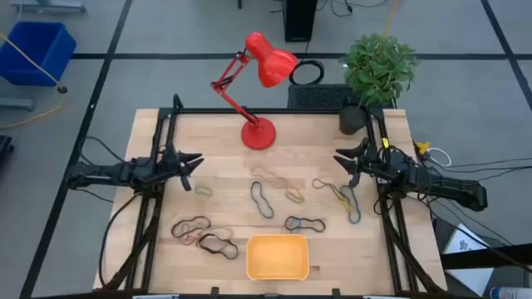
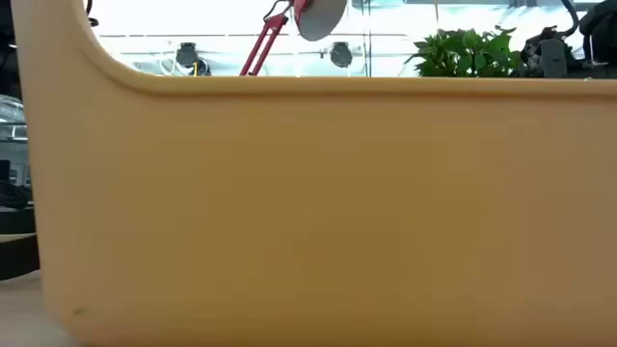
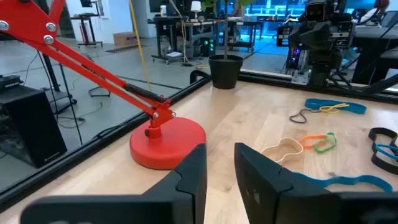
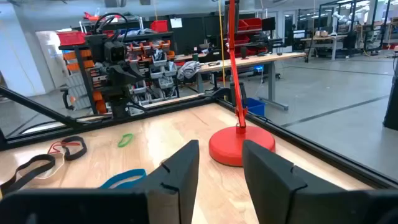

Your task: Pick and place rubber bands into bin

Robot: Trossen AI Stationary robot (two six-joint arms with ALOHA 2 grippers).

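Observation:
Several rubber bands lie flat on the wooden table: a yellow-green one [image 1: 204,191], a dark grey one [image 1: 262,200], a tan one [image 1: 269,174], a dark one [image 1: 305,223], black and reddish ones [image 1: 204,235], and yellow and grey ones [image 1: 343,199]. The yellow-orange bin [image 1: 278,256] sits at the table's near edge, and its wall [image 2: 308,212] fills the low view. My left gripper [image 1: 195,162] is open and empty above the table's left side. My right gripper [image 1: 341,162] is open and empty above the right side.
A red desk lamp stands with its base [image 1: 258,133] at the table's far middle. A potted plant [image 1: 353,119] stands at the far right corner. A large blue bin [image 1: 37,50] is on the floor beyond the table's far left.

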